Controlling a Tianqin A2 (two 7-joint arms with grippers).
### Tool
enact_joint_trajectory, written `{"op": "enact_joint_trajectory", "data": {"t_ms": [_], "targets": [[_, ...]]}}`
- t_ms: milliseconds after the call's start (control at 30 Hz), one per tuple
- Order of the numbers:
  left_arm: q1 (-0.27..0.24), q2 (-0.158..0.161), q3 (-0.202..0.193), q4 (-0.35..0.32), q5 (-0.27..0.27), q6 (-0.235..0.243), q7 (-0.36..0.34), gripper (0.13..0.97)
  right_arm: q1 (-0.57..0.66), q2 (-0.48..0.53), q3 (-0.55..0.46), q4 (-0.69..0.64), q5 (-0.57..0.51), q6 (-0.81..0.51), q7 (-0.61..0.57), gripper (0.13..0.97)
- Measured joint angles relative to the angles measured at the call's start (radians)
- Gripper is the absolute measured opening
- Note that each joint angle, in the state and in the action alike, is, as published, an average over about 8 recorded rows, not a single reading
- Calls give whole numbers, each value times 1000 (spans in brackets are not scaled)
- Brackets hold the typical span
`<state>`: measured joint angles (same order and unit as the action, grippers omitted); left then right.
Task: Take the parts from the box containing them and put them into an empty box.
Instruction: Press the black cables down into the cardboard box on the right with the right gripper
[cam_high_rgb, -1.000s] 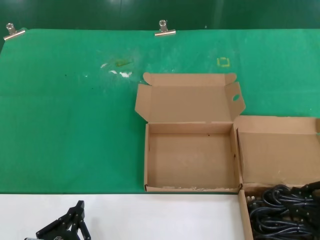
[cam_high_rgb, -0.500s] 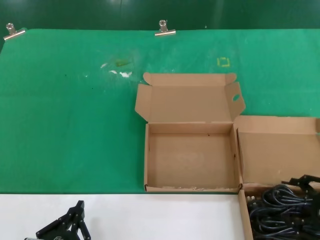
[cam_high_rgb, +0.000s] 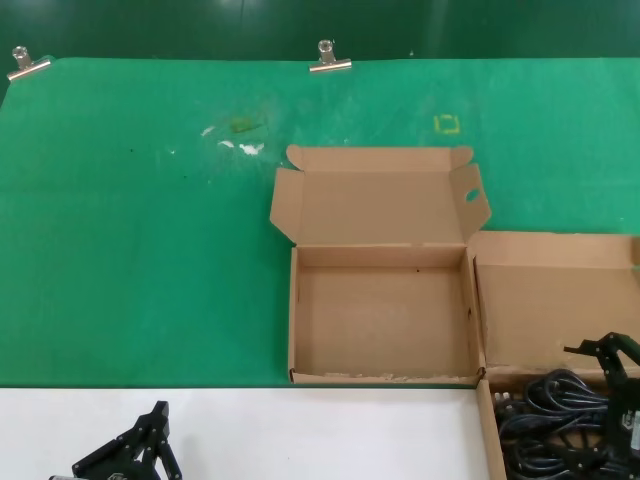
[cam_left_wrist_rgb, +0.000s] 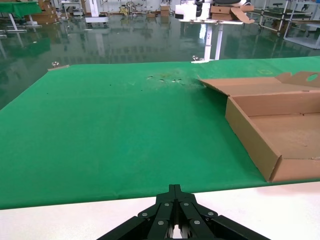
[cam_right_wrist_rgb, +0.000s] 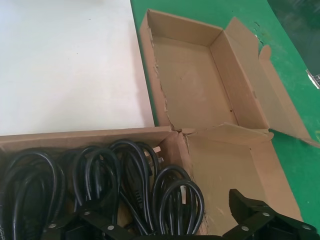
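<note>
several black looped cables (cam_right_wrist_rgb: 130, 190) fill the plain-lidded box (cam_right_wrist_rgb: 75, 136).

No readable writing anywhere here: no words, labels, brand names or numbers on the cardboard, the cables or the green mat (cam_high_rgb: 140, 250). The one sign-like thing is a small yellow square outline (cam_high_rgb: 446, 124) marked on that mat, up toward one o'clock from the open box with the round-holed flap (cam_high_rgb: 380, 320).
</note>
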<state>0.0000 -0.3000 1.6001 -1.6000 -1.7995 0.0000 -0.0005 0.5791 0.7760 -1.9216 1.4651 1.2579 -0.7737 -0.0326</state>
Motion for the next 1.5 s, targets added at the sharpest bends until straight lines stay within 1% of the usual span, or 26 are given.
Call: {"op": "enact_joint_trajectory", "data": {"t_ms": [33, 300, 333, 633, 900, 933, 1200, 1333, 1500], "targets": [[0, 0, 0, 0, 0, 0, 0, 149, 3, -3, -2, -4, -1, 0, -1, 474], [0, 0, 0, 0, 0, 0, 0, 149, 21, -12, -8, -22, -9, -4, 1, 840], [0, 0, 0, 0, 0, 0, 0, 149, 22, -12, -9, -23, -10, -5, 3, 840], [0, 0, 0, 0, 0, 0, 0, 149, 30, -15, -12, -29, -11, -11, 8, 805], [0, 0, 0, 0, 0, 0, 0, 149, 40, -23, -15, -48, -8, -9, -1, 705], [0, 0, 0, 0, 0, 0, 0, 149, 41, -24, -16, -50, -8, -8, -2, 705], [0, 0, 0, 0, 0, 0, 0, 149, 50, -29, -19, -67, -3, -7, -13, 538], [0, 0, 0, 0, 0, 0, 0, 149, 53, -30, -19, -72, 0, -6, -17, 538], [0, 0, 0, 0, 0, 0, 0, 149, 55, -30, -19, -75, 5, -6, -20, 417]]}}
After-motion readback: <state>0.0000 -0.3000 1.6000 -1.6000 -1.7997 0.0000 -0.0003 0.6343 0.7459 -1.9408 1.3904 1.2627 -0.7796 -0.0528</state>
